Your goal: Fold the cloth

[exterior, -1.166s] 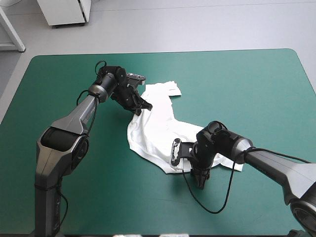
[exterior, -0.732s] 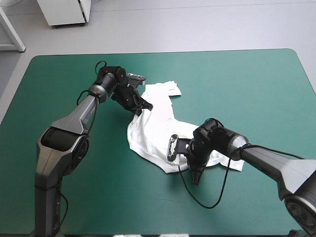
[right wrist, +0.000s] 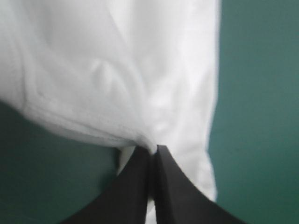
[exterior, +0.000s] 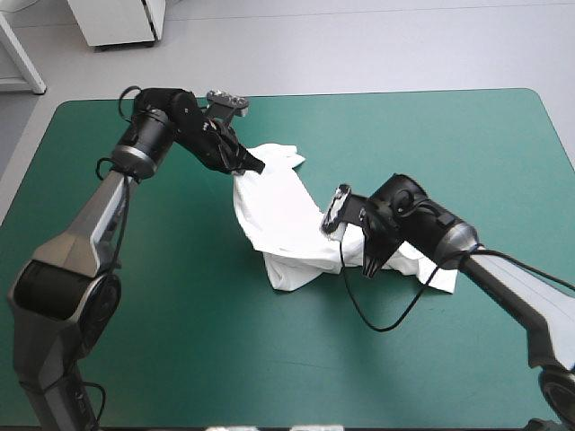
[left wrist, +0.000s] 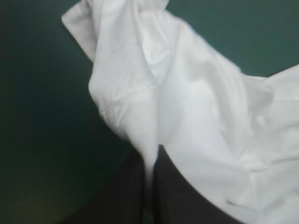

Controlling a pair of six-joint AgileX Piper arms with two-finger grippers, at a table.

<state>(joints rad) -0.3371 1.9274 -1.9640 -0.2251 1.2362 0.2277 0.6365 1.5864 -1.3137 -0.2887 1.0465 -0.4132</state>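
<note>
The teal-green table cover (exterior: pixel 467 135) lies bare on all sides of the work. A wide band along the near edge is free, as are both near corners and the whole right edge. A narrower bare strip runs along the far edge behind the left arm. Nothing lies on the cover except the T-shirt (exterior: pixel 280 220).

The T-shirt is a crumpled white band about the middle of the table. It runs slantwise from a point nearer the far edge and left of centre down toward the near-right. One sleeve pokes out at its far end and a loose flap lies flat on the cover at its right end. It is well apart from every edge of the table.

The left gripper (exterior: pixel 255 168) sits at the far end of the band. In its wrist view the black fingers (left wrist: pixel 170 186) are pressed together with a fold of the T-shirt (left wrist: pixel 187 107) pinched between them, the cloth rising in creases ahead of the left gripper (left wrist: pixel 152 156).

The right gripper (exterior: pixel 369 268) points down at the near-right part of the band. In its wrist view the right gripper (right wrist: pixel 153 150) has its fingers all but meeting on a hemmed edge of the T-shirt (right wrist: pixel 117 70), which spreads ahead of it as a white field with bare cover on either side
</note>
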